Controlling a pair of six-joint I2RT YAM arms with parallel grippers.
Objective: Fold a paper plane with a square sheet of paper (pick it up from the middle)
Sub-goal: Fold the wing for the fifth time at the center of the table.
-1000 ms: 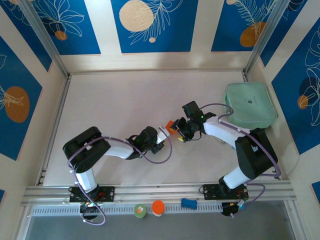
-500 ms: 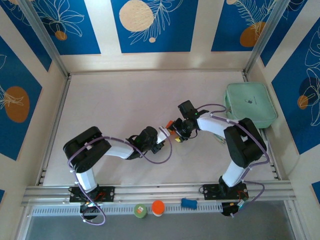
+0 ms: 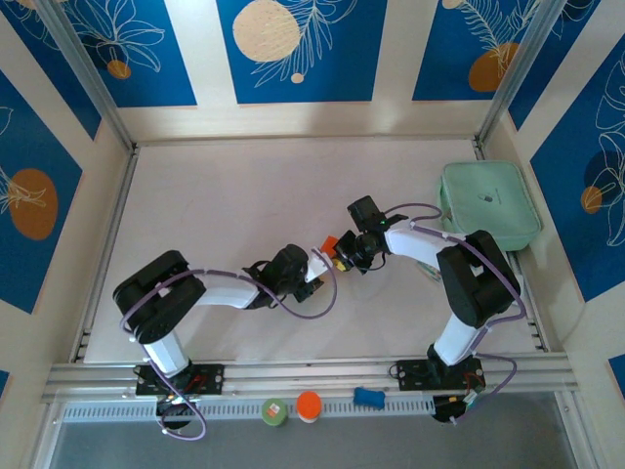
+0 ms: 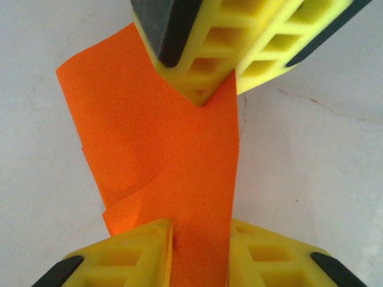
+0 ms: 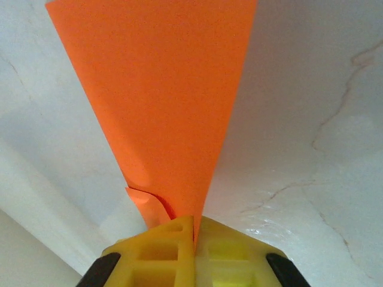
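The orange sheet of paper (image 3: 330, 243), folded with creases into a tapering strip, is held just above the middle of the table between both arms. My right gripper (image 3: 343, 256) is shut on one end of it; in the right wrist view the paper (image 5: 161, 89) fans out from the closed jaws (image 5: 194, 222). My left gripper (image 3: 323, 257) is at the other end. In the left wrist view its yellow fingers (image 4: 134, 251) stand apart, with the paper (image 4: 155, 137) lying flat across the gap (image 4: 201, 232). The right gripper's fingers (image 4: 203, 66) pinch the paper's far end.
A mint-green case (image 3: 488, 203) lies at the table's right edge, behind the right arm. On the near rail sit a green-rimmed pot (image 3: 274, 411), a small round orange disc (image 3: 309, 405) and a blue piece (image 3: 368, 397). Walls enclose the table.
My right gripper has slid left onto the paper and closed on its end. The left gripper's jaws, shut a second ago, have parted. The left arm's elbow dropped slightly.
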